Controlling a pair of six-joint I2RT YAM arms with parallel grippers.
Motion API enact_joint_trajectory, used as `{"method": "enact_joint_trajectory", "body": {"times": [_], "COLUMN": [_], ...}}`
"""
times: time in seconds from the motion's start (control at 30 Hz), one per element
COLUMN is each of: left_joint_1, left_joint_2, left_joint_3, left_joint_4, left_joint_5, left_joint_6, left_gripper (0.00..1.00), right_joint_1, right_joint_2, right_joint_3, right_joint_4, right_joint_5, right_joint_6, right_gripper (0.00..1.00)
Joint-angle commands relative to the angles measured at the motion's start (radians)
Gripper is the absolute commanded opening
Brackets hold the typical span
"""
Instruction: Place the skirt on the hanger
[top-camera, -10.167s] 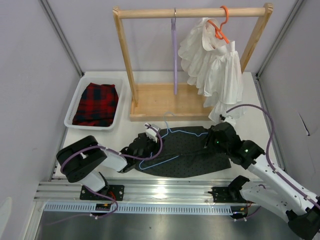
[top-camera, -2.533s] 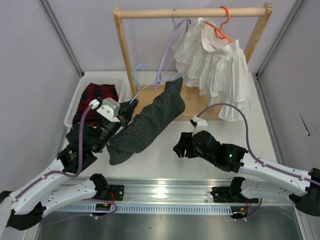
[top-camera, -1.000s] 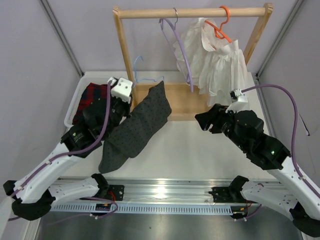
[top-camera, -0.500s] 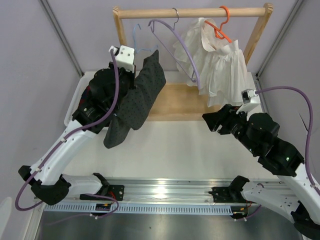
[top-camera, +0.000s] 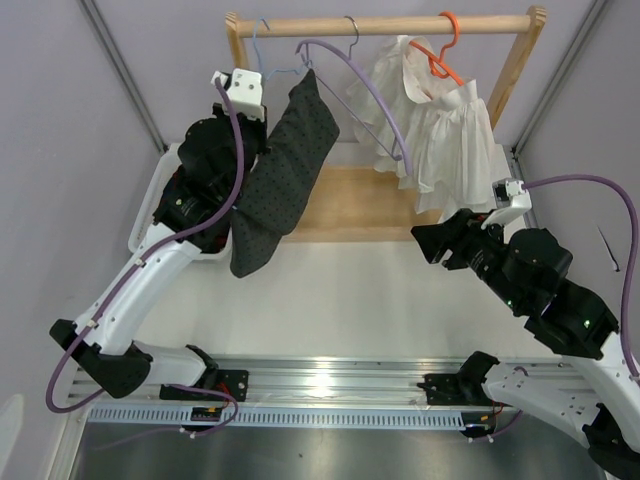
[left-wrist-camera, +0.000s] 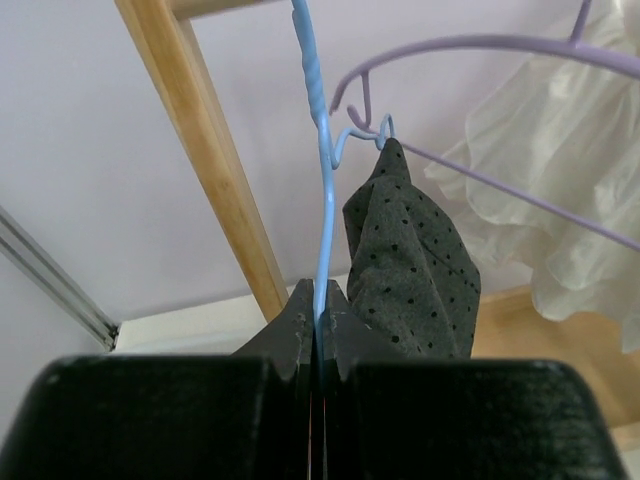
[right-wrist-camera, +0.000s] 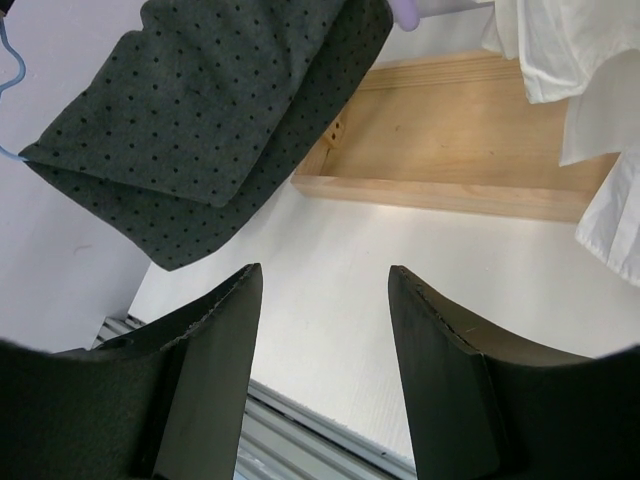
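The left pincer (left-wrist-camera: 318, 300) is clamping shut on the lower wire of the hanger (left-wrist-camera: 323, 200), jaws pressed together on the thin blue strand, and is holding it high at the left end of the rack. The skirt (top-camera: 285, 175) is hanging from the far tip of that hanger, bunched into a narrow fold and trailing down toward the surface (top-camera: 340, 300) without touching it. The hook is sitting up by the rail (top-camera: 400, 24), close to the left post (left-wrist-camera: 200, 150); whether it is over the rail I cannot tell.

The step in hand looks like seating the hook on the rail. To do it well:

- The grip is on a slim wire, so the hanger is likely to be twisting easily; moving slowly is helping the hook stay square to the rail
- The lilac hanger (top-camera: 375, 95) is lying tilted right beside the skirt's top corner, and in the wrist view its wire is crossing near the blue tip, so snagging is the main risk
- The skirt is loading one end only, so the hanger will probably be tipping once freed; letting go is wise only when the hook is bearing the weight

The right pincer (right-wrist-camera: 325, 290) is hovering with jaws apart and empty over the surface on the right, below the white dress (top-camera: 440, 120), free for steadying the cloth
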Motion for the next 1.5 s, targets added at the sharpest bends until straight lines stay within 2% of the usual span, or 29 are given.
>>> {"method": "enact_joint_trajectory", "body": {"times": [0.0, 0.67, 1.03, 1.17, 1.2, 1.3, 1.47], "left_joint_1": [0.025, 0.129, 0.141, 0.145, 0.145, 0.146, 0.145], "left_joint_2": [-0.009, 0.137, 0.111, 0.100, 0.097, 0.088, 0.056], "left_joint_3": [0.065, 0.155, 0.063, 0.057, 0.055, 0.051, 0.046], "left_joint_4": [0.170, 0.202, 0.188, 0.188, 0.188, 0.188, 0.156], "left_joint_5": [0.002, 0.027, 0.084, 0.105, 0.107, 0.123, 0.154], "left_joint_6": [0.018, -0.041, -0.094, -0.100, -0.100, -0.103, -0.104], "left_gripper": [0.00, 0.00, 0.01, 0.16, 0.23, 0.32, 0.43], "right_joint_1": [-0.002, -0.004, -0.002, -0.004, -0.004, -0.004, -0.004], "right_joint_2": [-0.012, -0.033, -0.037, -0.033, -0.033, -0.033, -0.026], "right_joint_3": [0.036, 0.027, -0.004, -0.013, -0.015, -0.024, -0.028], "right_joint_4": [0.001, -0.023, -0.010, -0.003, -0.002, 0.006, 0.012], "right_joint_5": [0.017, 0.033, 0.031, 0.027, 0.028, 0.025, 0.024], "right_joint_6": [-0.030, -0.033, -0.024, -0.022, -0.021, -0.017, -0.019], "right_gripper": [0.59, 0.59, 0.59, 0.59, 0.59, 0.59, 0.59]}}
